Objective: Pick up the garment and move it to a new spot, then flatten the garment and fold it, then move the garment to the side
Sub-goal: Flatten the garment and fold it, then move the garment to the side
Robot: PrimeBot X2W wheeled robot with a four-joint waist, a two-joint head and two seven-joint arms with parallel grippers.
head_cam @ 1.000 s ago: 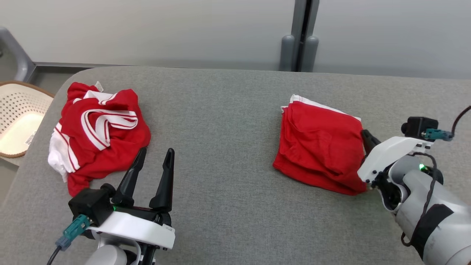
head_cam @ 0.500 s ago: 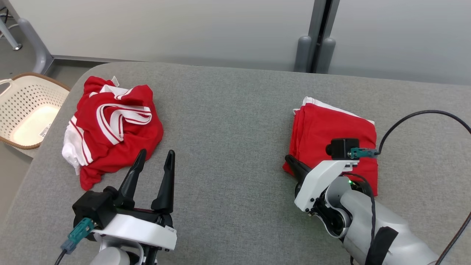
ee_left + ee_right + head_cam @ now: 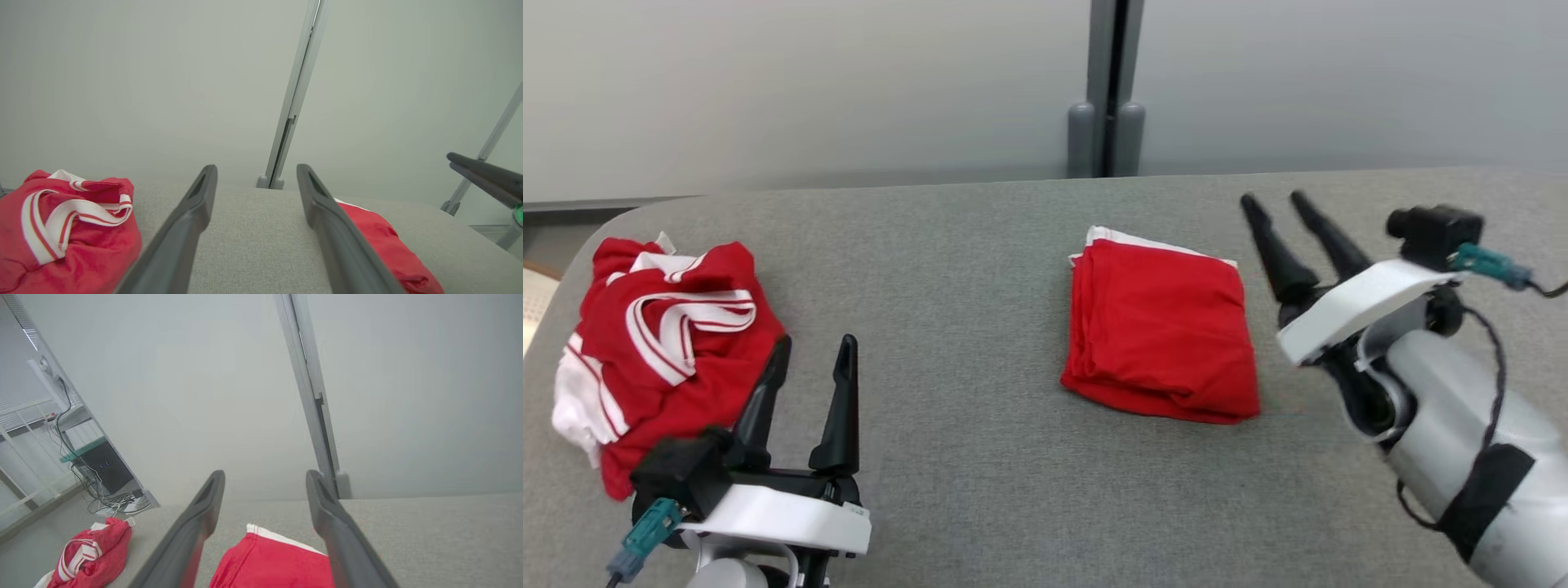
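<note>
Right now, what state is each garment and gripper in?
folded red garment: folded into a neat rectangle, lying on the table, touched by neither gripper.
red and white garment: crumpled in a heap near the table's left end.
left gripper: open, empty, close beside the heap.
right gripper: open, empty, right of the folded garment.

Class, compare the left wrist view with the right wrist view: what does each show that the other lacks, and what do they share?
Left wrist view, not the right: the left gripper, open, rising from the bottom edge.
Right wrist view, not the left: a dark box with tangled cables, far left.
Shared: the crumpled red-and-white garment, the folded red garment, the grey table, the grey post, and the right gripper, side-on at the left wrist view's right edge, open in its own view.
</note>
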